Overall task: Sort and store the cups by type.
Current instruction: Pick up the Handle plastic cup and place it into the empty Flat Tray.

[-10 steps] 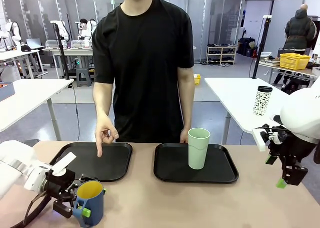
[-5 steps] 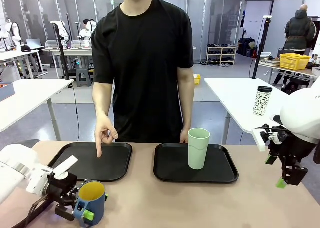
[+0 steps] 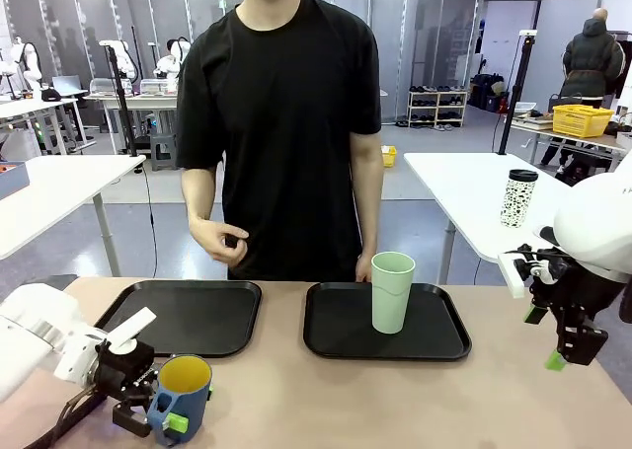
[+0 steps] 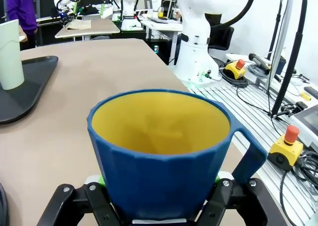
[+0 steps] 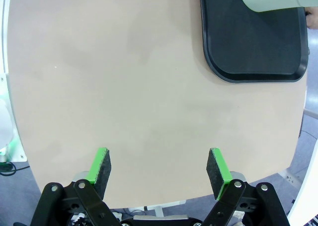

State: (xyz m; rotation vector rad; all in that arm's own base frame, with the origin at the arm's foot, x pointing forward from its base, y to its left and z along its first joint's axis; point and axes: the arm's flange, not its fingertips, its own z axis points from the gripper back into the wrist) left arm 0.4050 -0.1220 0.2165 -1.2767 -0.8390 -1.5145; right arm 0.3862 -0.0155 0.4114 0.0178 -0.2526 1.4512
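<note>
My left hand (image 4: 159, 206) clamps the faceted blue mug with glossy yellow inside (image 4: 161, 151), its handle plain from my wrist. My right hand (image 5: 160, 169) hangs open over the bare tan counter (image 5: 124, 87). Farther off, the smooth mint-green tumbler (image 3: 391, 291) stands on the right black tray (image 3: 341, 331).

Illumination is bright, even and overhead in all three views; shadows on the tabletop (image 3: 395, 400) are soft and short, falling close beneath objects, and the black trays (image 3: 385, 323) show only a faint sheen. The front view is sharp throughout, with mild reflections on the glass partitions behind. Both wrist views show wide-angle bowing towards the edges; the blue mug (image 4: 164, 151) looms large yet remains reasonably sharp.
</note>
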